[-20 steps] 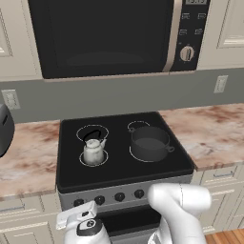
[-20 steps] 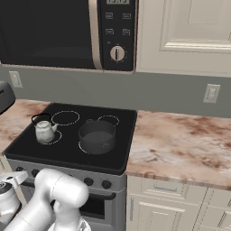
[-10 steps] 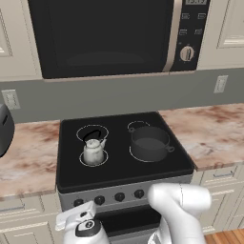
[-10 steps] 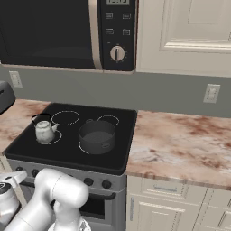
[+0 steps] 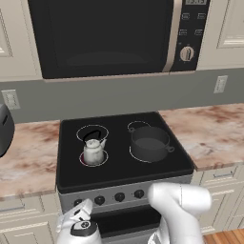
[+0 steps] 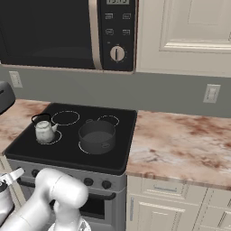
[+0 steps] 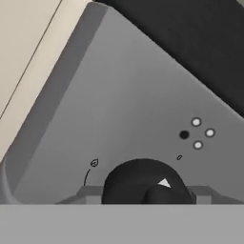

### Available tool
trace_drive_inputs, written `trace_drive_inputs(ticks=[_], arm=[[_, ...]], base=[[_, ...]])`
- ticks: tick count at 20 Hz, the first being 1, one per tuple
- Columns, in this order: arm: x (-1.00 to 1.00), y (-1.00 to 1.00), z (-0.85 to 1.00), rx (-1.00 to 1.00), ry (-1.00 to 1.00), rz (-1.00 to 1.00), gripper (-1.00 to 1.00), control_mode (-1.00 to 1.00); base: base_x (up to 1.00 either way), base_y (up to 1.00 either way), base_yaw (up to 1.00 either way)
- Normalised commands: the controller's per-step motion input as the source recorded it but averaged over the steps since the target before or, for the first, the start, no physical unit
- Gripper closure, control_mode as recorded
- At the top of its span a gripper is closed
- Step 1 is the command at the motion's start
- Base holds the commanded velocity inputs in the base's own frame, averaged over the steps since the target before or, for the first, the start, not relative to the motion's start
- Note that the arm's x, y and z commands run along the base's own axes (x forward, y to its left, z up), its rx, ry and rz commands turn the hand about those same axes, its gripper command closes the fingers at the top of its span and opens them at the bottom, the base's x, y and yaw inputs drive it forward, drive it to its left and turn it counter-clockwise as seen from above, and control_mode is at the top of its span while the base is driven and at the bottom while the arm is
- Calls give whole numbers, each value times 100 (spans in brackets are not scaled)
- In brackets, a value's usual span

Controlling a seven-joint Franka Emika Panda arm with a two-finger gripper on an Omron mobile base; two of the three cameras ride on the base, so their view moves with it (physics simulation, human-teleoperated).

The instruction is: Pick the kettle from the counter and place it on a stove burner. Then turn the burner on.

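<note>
The silver-grey kettle (image 5: 93, 151) (image 6: 44, 131) stands upright on the front-left stove burner (image 5: 84, 161), a circle glowing faintly red on the black cooktop. The pinkish-beige counter (image 5: 26, 152) (image 6: 180, 144) lies on both sides of the stove. My gripper (image 5: 80, 212) (image 7: 143, 194) is low at the left end of the stove's grey front panel. In the hand view a black stove knob (image 7: 138, 177) with a white pointer sits between its jaws, which stand closed against the knob's sides. Part of my hand (image 6: 8, 179) shows at the left edge of the right base view.
A wider dark grey two-handled pot (image 5: 149, 142) (image 6: 96, 136) sits on the front-right burner. Five more knobs (image 5: 119, 196) line the panel to the right of my hand. A microwave (image 5: 114, 35) hangs above the stove. A dark rounded object (image 5: 4, 128) stands at the far left.
</note>
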Motion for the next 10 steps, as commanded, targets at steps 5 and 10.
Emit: trace_drive_inputs(ticks=[5,10], arm=[[0,6,-55,-21,25,29,100,-100],[0,5,-59,-20,28,29,100,-100]], base=[[0,0,0],[0,0,0]])
